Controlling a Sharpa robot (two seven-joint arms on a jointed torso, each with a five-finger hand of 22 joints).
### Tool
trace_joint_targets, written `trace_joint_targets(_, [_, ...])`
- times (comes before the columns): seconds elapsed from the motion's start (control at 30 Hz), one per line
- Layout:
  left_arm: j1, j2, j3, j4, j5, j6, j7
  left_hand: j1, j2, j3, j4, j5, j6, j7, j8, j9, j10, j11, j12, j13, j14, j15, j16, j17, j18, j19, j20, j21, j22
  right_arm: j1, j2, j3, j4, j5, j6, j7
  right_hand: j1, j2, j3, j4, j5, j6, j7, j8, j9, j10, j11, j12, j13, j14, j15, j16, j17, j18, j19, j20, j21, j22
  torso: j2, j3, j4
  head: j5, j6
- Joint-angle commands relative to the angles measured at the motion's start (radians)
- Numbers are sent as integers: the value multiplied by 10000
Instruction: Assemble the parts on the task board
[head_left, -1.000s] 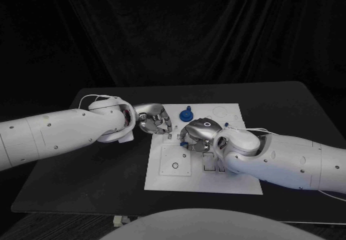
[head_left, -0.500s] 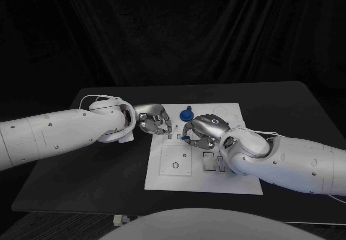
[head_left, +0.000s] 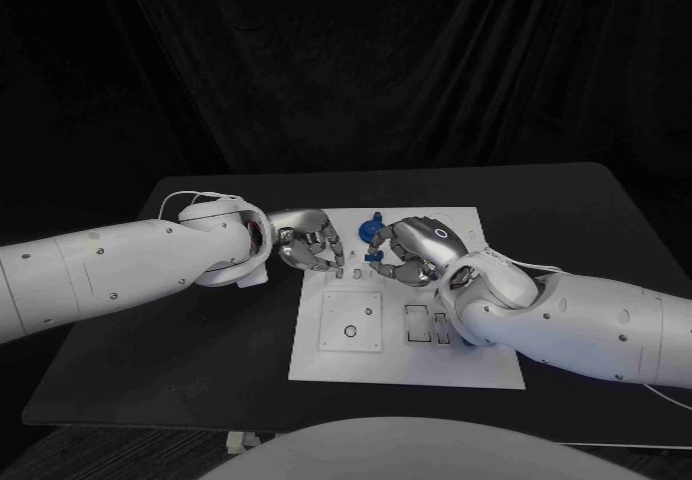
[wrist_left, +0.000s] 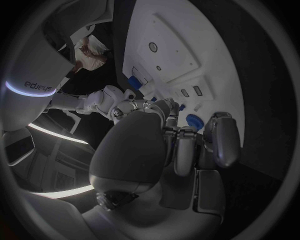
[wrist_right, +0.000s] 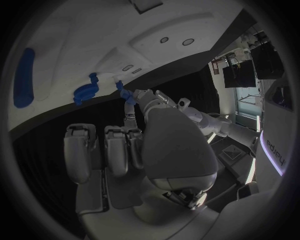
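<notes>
Pinching a small blue part (wrist_right: 122, 90) at the fingertips of the right hand (head_left: 415, 245), over the far end of the task board (head_left: 361, 360). Other fingers of that hand bent down side by side, with nothing seen in them. In the right wrist view, held just beside a round blue part (wrist_right: 83, 92), but cannot tell whether touching it or apart from it.

Standing on the far end of the board, between the two hands in the head view: the round blue part. Lying further along the board in the right wrist view, well apart from the pinched part: a long blue part (wrist_right: 24, 77).

At the far left edge of the board, the left hand (head_left: 309, 244), with fingers curled in and pointing down toward the board. Nothing seen inside them; fingertips hidden in the left wrist view, so cannot tell if touching the board. Near the right hand, with the round blue part in the gap.

On the nearer half of the board, a square raised plate (head_left: 351, 322) with a small hole, and to its right some narrow slots (head_left: 428, 322), partly covered by the right arm.

Under all of this, the black table (head_left: 173, 360), with the board about in its middle.
</notes>
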Motion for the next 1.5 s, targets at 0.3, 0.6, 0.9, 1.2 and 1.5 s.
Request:
trace_joint_targets(0.3, [-22, 35, 8, 13, 85, 69, -12, 46, 32, -10, 43, 26, -82, 39, 69, -29, 520, 50, -26, 1975, 1058, 50, 26, 2635, 23, -77, -31, -31, 1799, -133, 490, 4, -624, 1177, 134, 248, -79, 23, 19, -127, -628, 147, -285, 37, 384, 1057, -24, 26, 2631, 1050, -35, 26, 2634, 86, 702, -40, -102, 2411, 9, 0, 13, -5, 2])
trace_joint_targets(0.6, [-25, 40, 8, 16, 85, 119, -66, 46, 32, -10, 43, 26, -82, 39, 69, -29, 520, 50, -26, 1975, 1058, 50, 26, 2635, 23, -77, -31, -31, 1799, -163, 700, 5, -920, 1548, 448, 430, -41, 36, 60, -169, -913, 107, -232, -97, 300, 1057, 29, 26, 2631, 1050, 11, 26, 2634, 101, 669, -6, -156, 2391, 11, 3, 18, -1, 2])
trace_joint_targets(0.9, [-30, 54, 8, 16, 85, 177, -96, 63, 26, -12, 34, 20, -80, 40, 76, -34, 519, 50, -27, 1974, 1058, 50, 26, 2635, 22, -77, -30, -26, 1800, -199, 799, 5, -1124, 1616, 893, 435, 65, 68, 125, -244, -954, 112, -191, -183, 244, 1057, 64, 26, 2631, 1050, 42, 26, 2634, 140, 584, 21, -288, 2339, 8, 1, 14, 14, 2])
trace_joint_targets(1.2, [-34, 71, 8, 12, 85, 205, -101, 63, 26, -12, 34, 20, -80, 40, 76, -34, 519, 50, -27, 1974, 1058, 50, 26, 2635, 22, -77, -30, -26, 1800, -244, 833, 5, -1224, 1624, 1222, 355, 108, 82, 164, -285, -894, 113, -152, -261, 194, 1057, 102, 26, 2631, 1050, 78, 26, 2634, 170, 515, 52, -396, 2298, 11, 4, 11, 39, 2])
trace_joint_targets(1.5, [-53, 66, 8, 4, 85, 254, -121, 68, 37, -10, 37, 20, -78, 43, 83, -39, 513, 52, -34, 1968, 1058, 51, 26, 2635, 24, -83, -30, -37, 1797, -252, 773, 5, -1213, 1625, 1281, 252, 123, 101, 184, -302, -841, 151, -145, -277, 180, 1057, 112, 26, 2631, 1050, 90, 26, 2634, 187, 476, 67, -457, 2274, 12, 5, 16, 33, 2])
